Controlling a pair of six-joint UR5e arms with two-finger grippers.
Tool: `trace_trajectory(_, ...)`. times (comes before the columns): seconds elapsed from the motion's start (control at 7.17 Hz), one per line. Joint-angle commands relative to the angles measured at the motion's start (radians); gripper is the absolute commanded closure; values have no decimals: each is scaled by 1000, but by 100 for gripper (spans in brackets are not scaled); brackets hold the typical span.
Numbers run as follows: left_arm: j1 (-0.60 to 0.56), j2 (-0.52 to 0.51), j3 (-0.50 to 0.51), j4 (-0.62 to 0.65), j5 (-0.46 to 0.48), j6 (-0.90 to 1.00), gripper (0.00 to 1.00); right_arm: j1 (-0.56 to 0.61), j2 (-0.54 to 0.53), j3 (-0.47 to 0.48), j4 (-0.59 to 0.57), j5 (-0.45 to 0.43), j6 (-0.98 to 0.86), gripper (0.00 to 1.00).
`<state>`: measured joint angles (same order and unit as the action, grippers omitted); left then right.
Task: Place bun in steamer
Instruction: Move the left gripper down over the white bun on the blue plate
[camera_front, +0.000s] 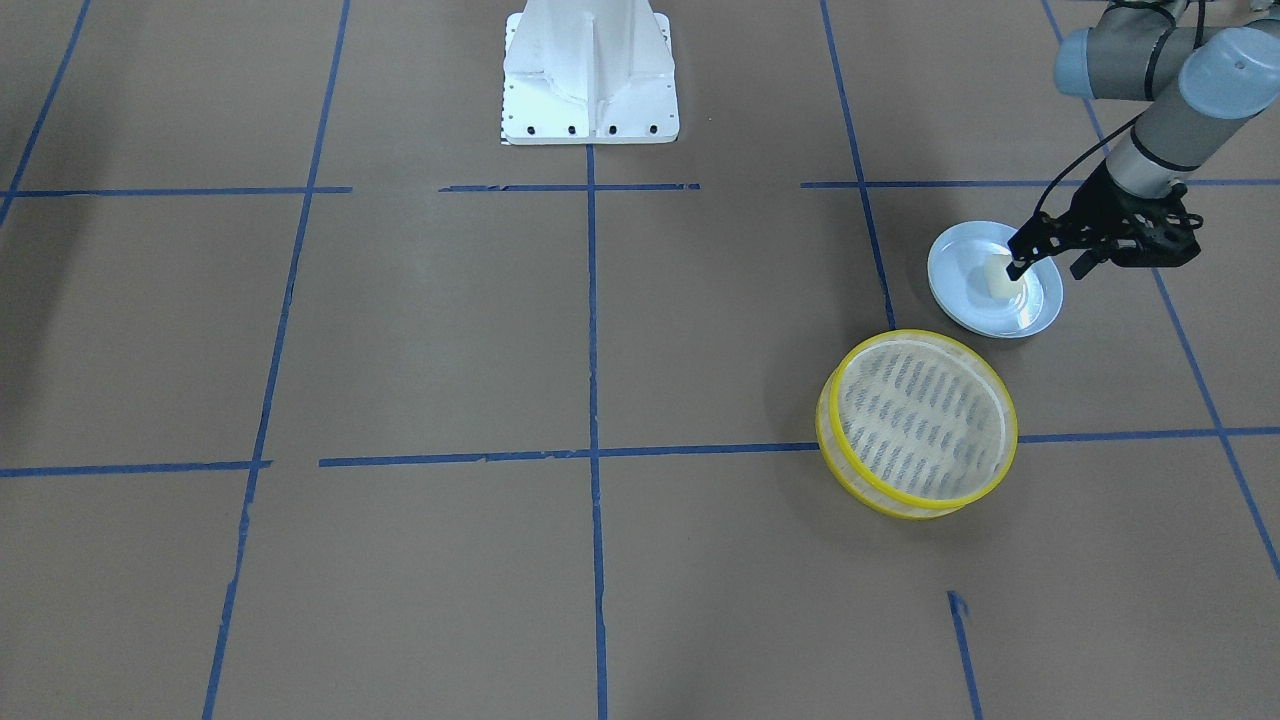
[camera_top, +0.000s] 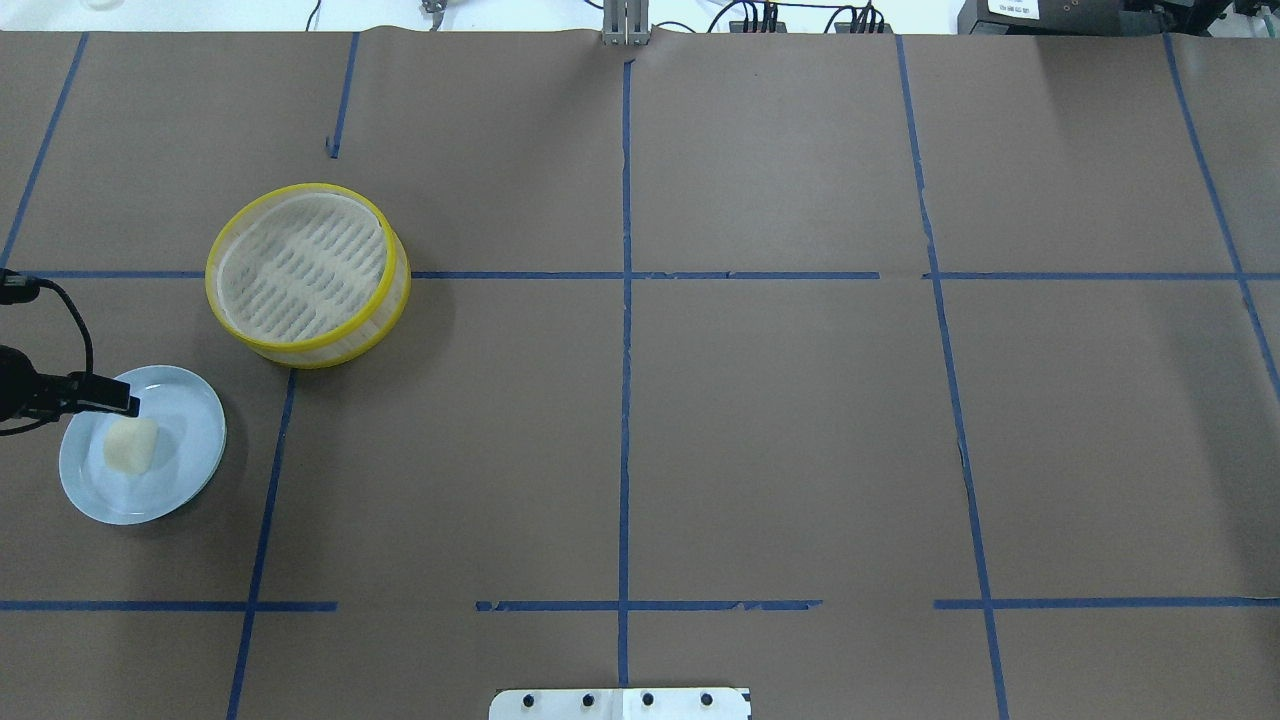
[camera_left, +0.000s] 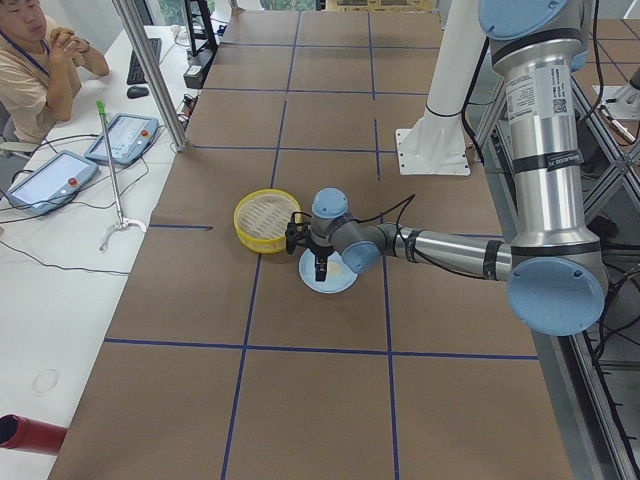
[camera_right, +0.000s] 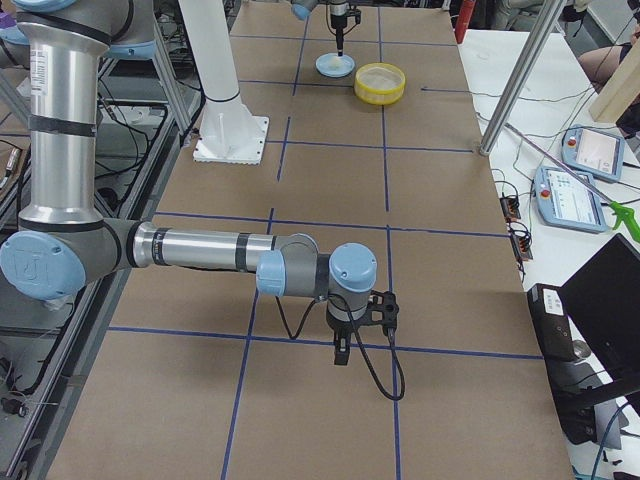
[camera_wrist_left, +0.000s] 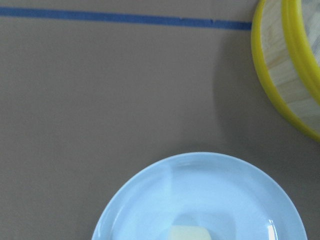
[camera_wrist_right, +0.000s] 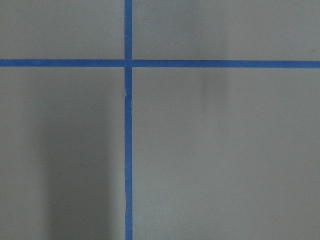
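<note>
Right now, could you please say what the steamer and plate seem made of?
The steamer: pale grained walls suggest bamboo or light wood; the bright yellow rims look like glossy plastic or paint. The plate: smooth pale blue with glints, probably glazed ceramic or melamine.

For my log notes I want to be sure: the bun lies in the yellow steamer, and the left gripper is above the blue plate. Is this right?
No. The bun lies on the blue plate, not in the steamer, as the overhead exterior view shows. The left gripper is above the plate, as you say.
</note>
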<state>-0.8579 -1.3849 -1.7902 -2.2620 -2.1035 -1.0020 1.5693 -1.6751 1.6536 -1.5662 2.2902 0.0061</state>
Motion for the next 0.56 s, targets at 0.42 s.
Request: trace_trajectory(0.42, 59, -8, 31, -5, 5, -23, 12, 0, 0, 0, 0, 0, 0, 0)
